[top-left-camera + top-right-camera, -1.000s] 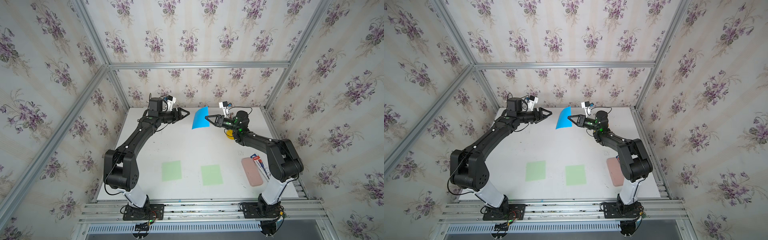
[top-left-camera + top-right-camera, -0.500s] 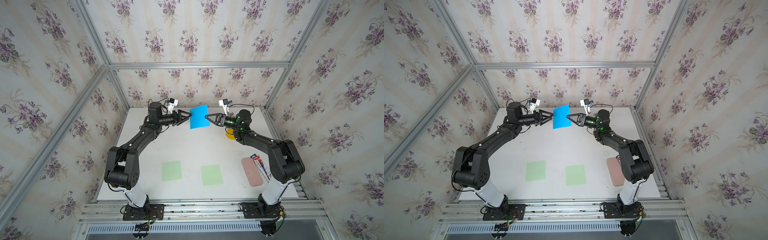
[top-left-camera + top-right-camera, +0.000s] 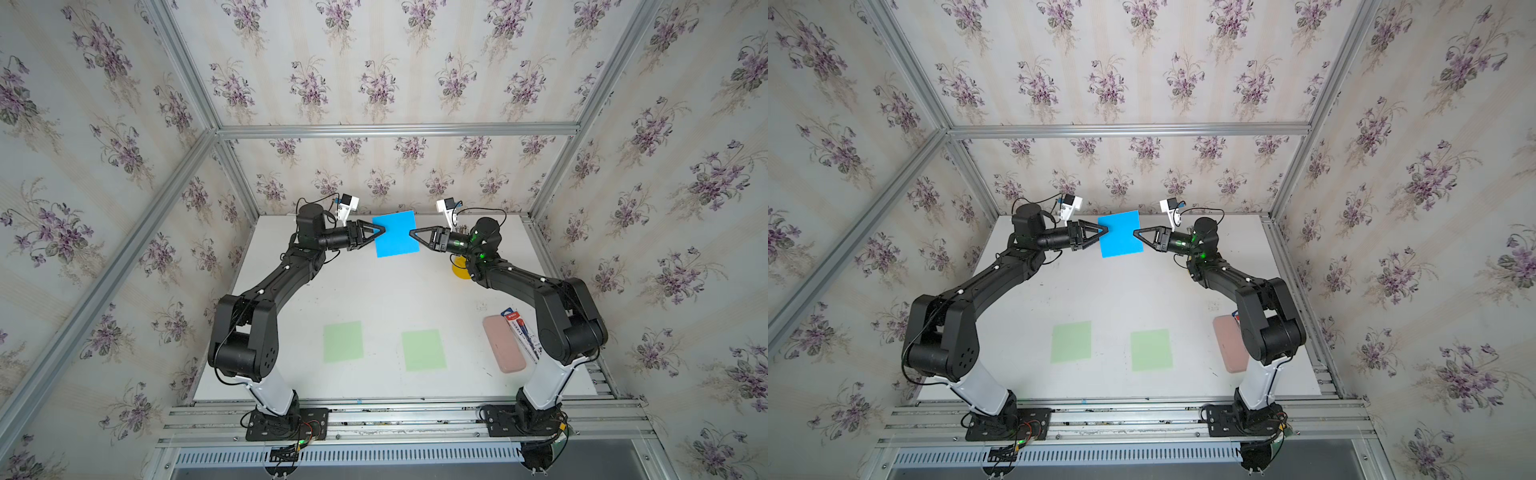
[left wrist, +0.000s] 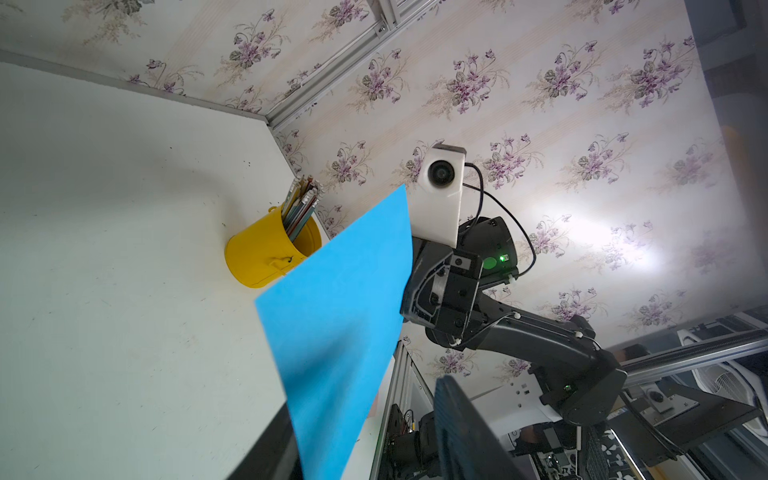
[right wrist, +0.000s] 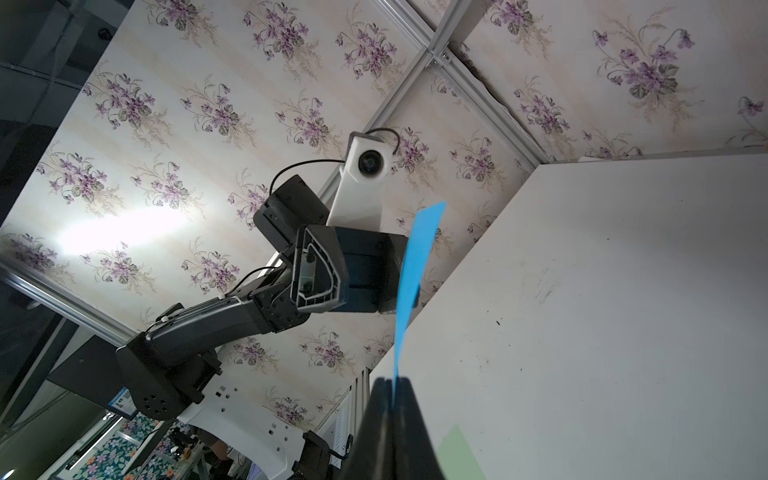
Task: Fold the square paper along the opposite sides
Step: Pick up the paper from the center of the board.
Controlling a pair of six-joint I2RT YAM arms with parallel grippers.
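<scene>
The square paper (image 3: 395,233) (image 3: 1120,233) is blue and hangs in the air over the back of the table, between both arms. My right gripper (image 3: 411,232) (image 5: 390,380) is shut on the middle of its right edge, where the sheet (image 5: 415,266) shows edge-on. My left gripper (image 3: 383,230) (image 4: 365,411) reaches the opposite edge. Its jaws straddle the sheet (image 4: 340,332) with a gap still showing: the paper lies near one finger, while the other finger (image 4: 457,415) stands apart.
A yellow pencil cup (image 3: 460,270) (image 4: 266,257) stands at the back right, below the right wrist. Two green paper squares (image 3: 343,341) (image 3: 423,350) lie flat near the front. A pink case (image 3: 503,344) and a pen packet (image 3: 521,332) lie at the right.
The left arm swung right to the paper's left edge and its jaws narrowed around it. The right gripper kept its hold and the sheet turned flatter towards the top views.
</scene>
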